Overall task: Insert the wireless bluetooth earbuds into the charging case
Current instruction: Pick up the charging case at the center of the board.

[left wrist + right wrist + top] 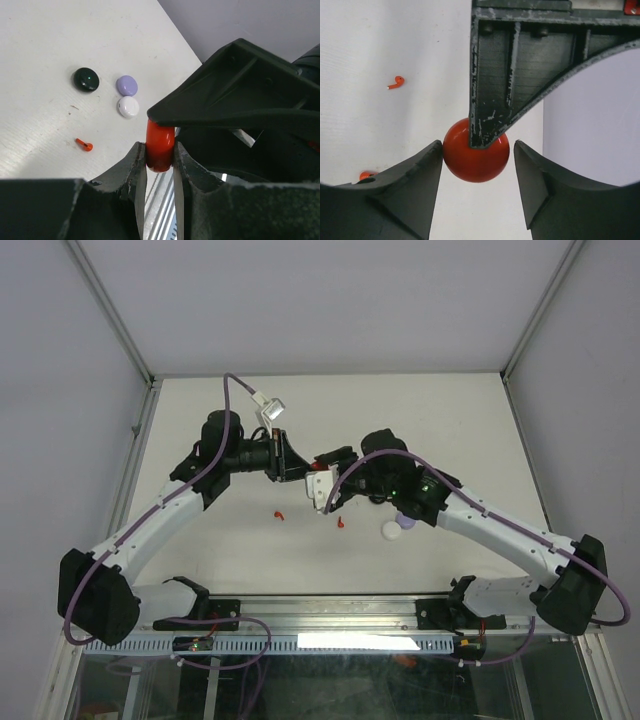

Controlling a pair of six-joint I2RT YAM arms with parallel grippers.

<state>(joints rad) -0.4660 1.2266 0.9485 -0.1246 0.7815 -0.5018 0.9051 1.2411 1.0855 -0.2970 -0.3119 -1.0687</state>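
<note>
1. The left end effector (160, 151) was clenched on the rim of the red charging case (160, 142).
2. The right end effector (478, 146) stood released around this case.
3. A red earbud (279, 514) and a second red earbud (342, 524) lay on the desk (420, 410), just nearer.

We see a pale surface (200, 440) with one red earbud (279, 514) near its middle and a second red earbud (341, 524) just right of it. Further right, a white case (389, 530) sits beside a lilac case (405, 523), and a black case (86, 79) lies near them.

The top camera is looking down from behind; both wrist cameras are closely sharing the red case (160, 147).
</note>
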